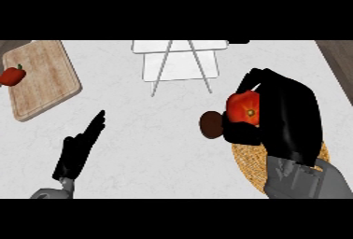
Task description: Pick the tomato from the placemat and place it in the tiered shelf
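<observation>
— Where's the tomato (244,108) from where you stand?

— In the head view it sits in the right hand (283,119). The black fingers and thumb curl round it, so only its left face shows, red with a small green mark. The hand hides the rest.

— Is it on the placemat (250,161)?

— The woven round mat lies under the wrist and forearm, at the lower right. The tomato shows above the mat's upper edge, over white counter (158,140) as seen from above. Whether it is lifted clear I cannot tell.

— And the tiered shelf (180,60)?

— White, with thin slanted legs, at the top middle of the counter. It is up and to the left of the closed hand, apart from it.

— Anything beside the tomato?

— A small dark brown round thing (211,124) just left of the hand, touching the thumb side by the look of it.

— The other arm?

— The left hand (81,144) rests at the lower left, fingers straight, holding nothing. Farther up on the left is a wooden cutting board (45,77) with a red pepper (11,75) at its left edge.
</observation>
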Controlling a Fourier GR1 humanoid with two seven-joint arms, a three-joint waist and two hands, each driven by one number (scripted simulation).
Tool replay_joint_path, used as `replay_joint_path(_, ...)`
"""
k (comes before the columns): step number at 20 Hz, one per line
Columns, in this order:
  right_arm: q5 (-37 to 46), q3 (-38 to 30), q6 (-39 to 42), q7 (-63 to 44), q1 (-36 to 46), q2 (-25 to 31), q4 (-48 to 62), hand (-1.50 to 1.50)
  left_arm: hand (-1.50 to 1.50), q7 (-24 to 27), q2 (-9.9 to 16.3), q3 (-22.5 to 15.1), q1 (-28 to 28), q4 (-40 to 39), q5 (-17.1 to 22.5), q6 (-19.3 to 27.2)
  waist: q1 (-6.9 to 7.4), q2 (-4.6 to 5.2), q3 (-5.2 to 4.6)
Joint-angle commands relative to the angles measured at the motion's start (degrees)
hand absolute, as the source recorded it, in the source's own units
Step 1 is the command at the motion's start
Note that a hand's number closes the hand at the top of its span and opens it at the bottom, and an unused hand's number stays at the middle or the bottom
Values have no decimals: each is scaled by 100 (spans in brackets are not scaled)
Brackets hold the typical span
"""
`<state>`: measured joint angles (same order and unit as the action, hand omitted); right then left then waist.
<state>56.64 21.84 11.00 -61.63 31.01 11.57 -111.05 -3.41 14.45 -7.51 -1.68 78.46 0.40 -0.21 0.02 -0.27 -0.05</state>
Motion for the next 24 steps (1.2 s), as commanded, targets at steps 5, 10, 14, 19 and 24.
replay_joint_path(5, 14, -1229, 595, -366, 2051, -376, 1046, 150, 0, 3, -31, 107, 2, -10, 33, -129, 63, 28, -1)
replay_joint_path(10, 209, -1726, 396, 19, 3028, -281, 2467, 150, 0, 282, -114, 95, -91, -301, -118, -119, 88, 45, -3)
replay_joint_path(14, 378, -2112, -545, 707, 3218, -199, 3655, 150, 0, 411, -149, 72, 31, -294, -139, -204, 114, 59, 0)
replay_joint_path(19, 329, -2420, -1112, 1687, 3844, 54, 5456, 150, 0, 255, -87, 81, -8, -109, -163, -264, 214, 101, 0)
replay_joint_path(24, 350, -2534, -1528, 2223, 4337, -63, 6898, 150, 0, -181, -284, -98, -105, 215, -273, -124, 280, 114, 3)
